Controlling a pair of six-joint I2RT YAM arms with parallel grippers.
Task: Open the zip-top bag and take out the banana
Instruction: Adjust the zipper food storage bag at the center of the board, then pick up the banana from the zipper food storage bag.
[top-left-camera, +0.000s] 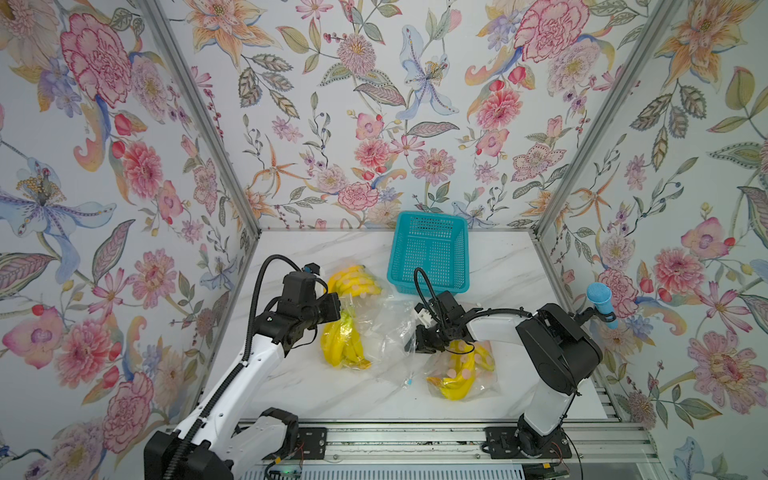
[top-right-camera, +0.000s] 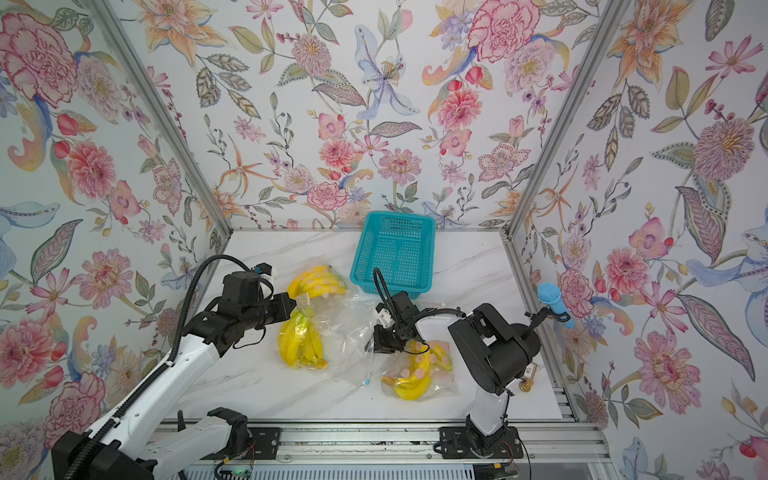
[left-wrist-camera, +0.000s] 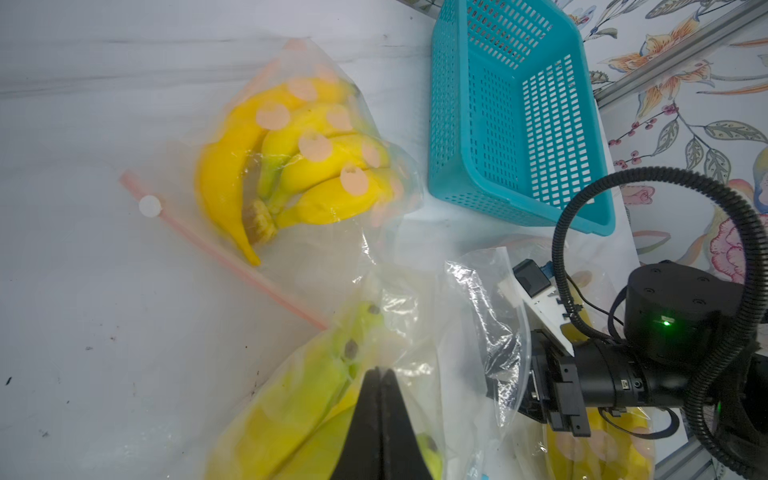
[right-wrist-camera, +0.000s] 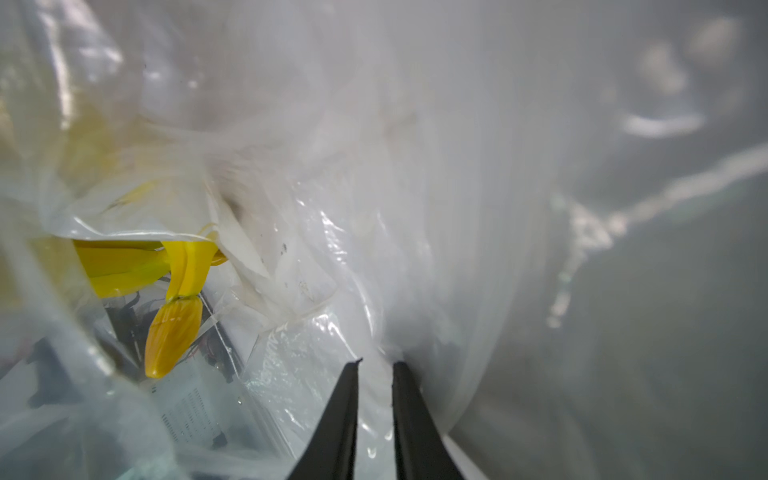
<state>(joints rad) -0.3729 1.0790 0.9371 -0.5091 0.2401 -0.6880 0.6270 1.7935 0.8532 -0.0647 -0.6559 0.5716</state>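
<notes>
A clear zip-top bag (top-left-camera: 382, 332) lies mid-table, crumpled, with a bunch of yellow-green bananas (top-left-camera: 343, 345) in its left end. My left gripper (top-left-camera: 337, 316) points down at that end. In the left wrist view its jaws (left-wrist-camera: 380, 372) are shut, tips pinching the film over the bananas (left-wrist-camera: 299, 399). My right gripper (top-left-camera: 415, 338) is at the bag's right end. In the right wrist view its jaws (right-wrist-camera: 376, 363) stand narrowly apart with clear film between them. A banana stem (right-wrist-camera: 174, 332) shows through the plastic.
A second spotted bag of bananas (top-left-camera: 353, 282) lies behind the left gripper, with a pink zip strip (left-wrist-camera: 216, 249). A third (top-left-camera: 457, 374) lies under the right arm. A teal basket (top-left-camera: 428, 286) stands at the back. A blue microphone (top-left-camera: 600, 303) hangs by the right wall.
</notes>
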